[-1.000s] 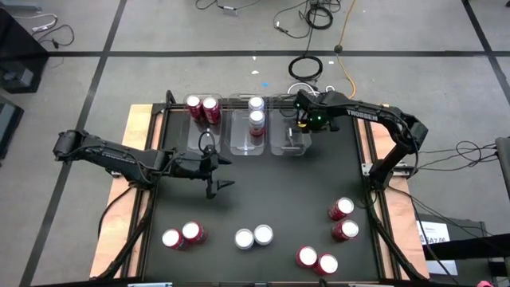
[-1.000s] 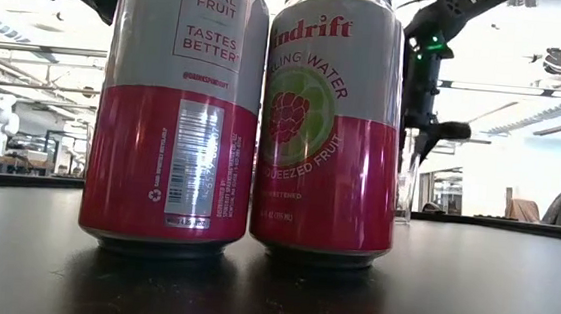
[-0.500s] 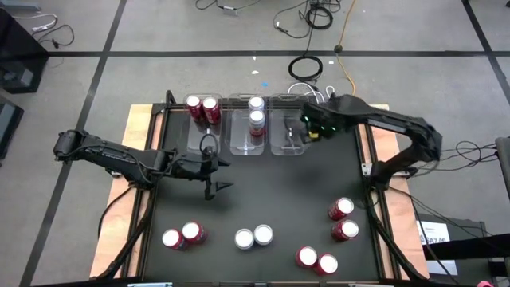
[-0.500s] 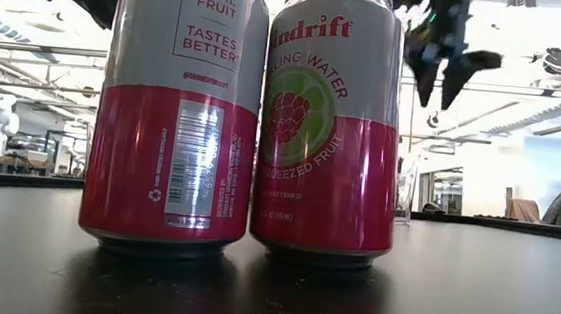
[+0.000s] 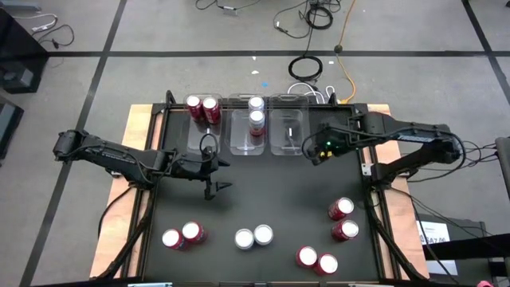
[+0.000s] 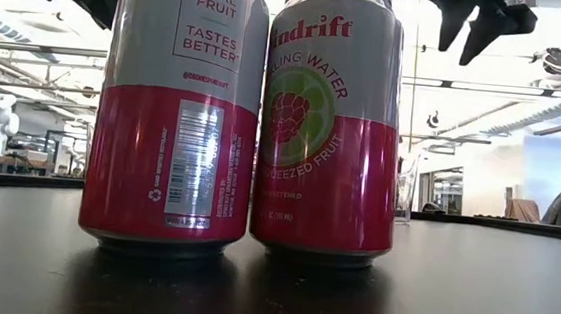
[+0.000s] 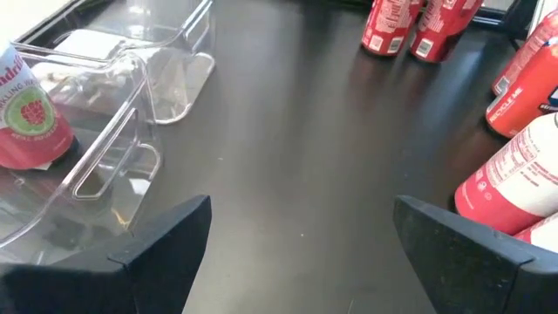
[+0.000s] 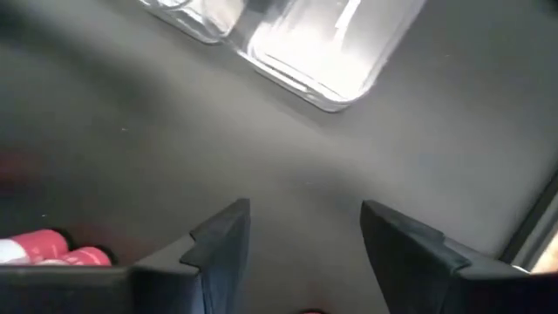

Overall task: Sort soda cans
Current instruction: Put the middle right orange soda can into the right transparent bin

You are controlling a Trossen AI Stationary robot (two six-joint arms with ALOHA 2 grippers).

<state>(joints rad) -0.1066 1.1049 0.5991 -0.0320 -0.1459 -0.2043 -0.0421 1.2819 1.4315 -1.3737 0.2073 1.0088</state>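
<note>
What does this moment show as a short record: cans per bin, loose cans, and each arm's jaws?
left bin: two red cans
middle bin: two silver cans
right bin: no can
loose red cans: six, near edge
loose silver cans: two, near edge
left gripper: above the mat, jaws open, holding nothing
right gripper: beside right bin, jaws apart, holding nothing
</note>
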